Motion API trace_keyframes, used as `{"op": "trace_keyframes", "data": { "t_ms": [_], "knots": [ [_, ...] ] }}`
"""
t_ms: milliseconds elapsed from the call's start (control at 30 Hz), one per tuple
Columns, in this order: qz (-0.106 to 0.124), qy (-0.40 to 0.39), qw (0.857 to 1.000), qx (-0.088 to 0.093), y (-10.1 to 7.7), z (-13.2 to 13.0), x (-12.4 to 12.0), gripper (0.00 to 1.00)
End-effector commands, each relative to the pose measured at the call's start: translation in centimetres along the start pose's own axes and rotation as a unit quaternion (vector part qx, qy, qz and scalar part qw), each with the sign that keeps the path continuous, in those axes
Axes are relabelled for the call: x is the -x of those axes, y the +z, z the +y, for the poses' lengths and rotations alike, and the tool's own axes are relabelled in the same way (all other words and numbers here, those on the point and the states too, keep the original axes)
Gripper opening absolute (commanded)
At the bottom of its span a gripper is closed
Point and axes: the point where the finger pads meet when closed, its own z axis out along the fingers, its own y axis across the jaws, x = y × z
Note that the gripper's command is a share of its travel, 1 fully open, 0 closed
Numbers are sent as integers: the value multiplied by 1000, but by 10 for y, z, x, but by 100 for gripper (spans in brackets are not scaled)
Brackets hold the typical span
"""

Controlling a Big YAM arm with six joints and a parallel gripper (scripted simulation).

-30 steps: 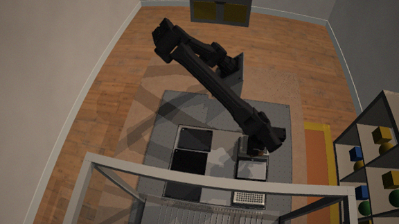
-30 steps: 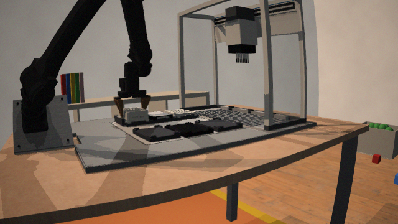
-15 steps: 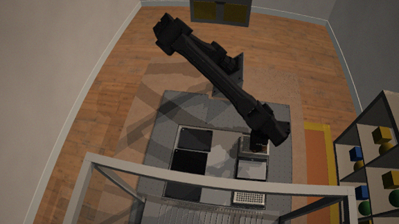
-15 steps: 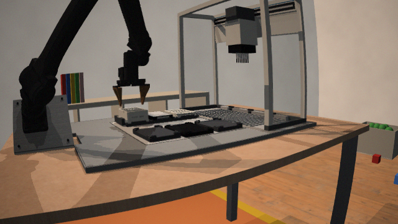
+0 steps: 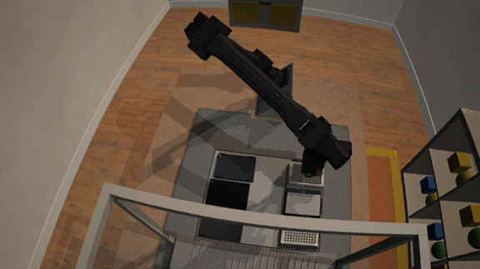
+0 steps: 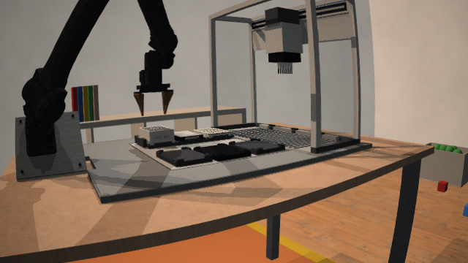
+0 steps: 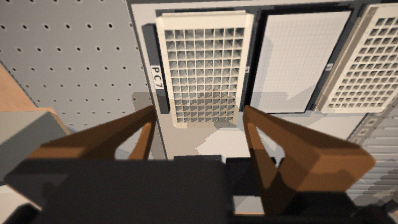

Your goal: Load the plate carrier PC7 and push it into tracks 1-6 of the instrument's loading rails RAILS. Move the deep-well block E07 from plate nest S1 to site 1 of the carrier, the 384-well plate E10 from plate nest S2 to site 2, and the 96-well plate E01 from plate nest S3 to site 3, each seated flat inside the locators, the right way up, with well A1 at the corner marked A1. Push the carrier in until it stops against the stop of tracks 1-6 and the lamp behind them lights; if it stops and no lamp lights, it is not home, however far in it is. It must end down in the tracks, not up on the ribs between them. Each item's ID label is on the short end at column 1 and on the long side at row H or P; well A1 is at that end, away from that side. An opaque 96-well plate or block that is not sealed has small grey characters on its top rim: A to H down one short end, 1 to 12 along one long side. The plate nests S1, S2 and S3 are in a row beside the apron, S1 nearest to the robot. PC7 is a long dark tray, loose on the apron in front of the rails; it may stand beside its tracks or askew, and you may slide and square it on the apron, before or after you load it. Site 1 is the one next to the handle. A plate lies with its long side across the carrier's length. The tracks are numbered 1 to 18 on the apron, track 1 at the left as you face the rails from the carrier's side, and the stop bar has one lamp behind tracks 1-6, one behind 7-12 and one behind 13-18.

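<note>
The black arm's parallel gripper with brown tapered fingers is hanging wide open above the near end of the long dark tray marked PC7, holding nothing. Both fingertips are standing well above the cream deep-well block with square wells, with open air between them and its top rim.

The block is sitting in the tray's first site, its long side just beside the dark handle bar carrying the PC7 label. Next along the tray, the flat white fine-gridded plate is lying in the middle site, a narrow dark gap separating its edge from the block. Past it, the cream 96-well plate is lying nearest the ribbed grey loading rails. Whether the block's rim is sitting fully inside the locators seems likely from the wrist view, but the corners are too small to judge.

Three black plate nests are standing in a row beside the tray, apart from it, with a pale strip of apron between. The perforated grey base plate is lying open towards the arm's mount.
</note>
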Motion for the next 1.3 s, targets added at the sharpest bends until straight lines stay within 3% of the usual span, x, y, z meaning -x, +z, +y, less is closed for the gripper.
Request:
{"op": "trace_keyframes", "data": {
  "t_ms": [0,300,467,533,867,933,1267],
  "knots": [
    [-7,53,998,-16,-24,20,4,80],
    [-9,201,979,-14,-35,79,2,80],
    [-4,247,969,-11,-30,88,6,80],
    [-10,297,955,-4,-29,76,2,80],
    [-17,445,895,-11,-36,78,6,80],
    [-17,445,895,-11,-36,78,6,80],
    [-19,588,809,-8,-36,78,6,80]
  ]
}}
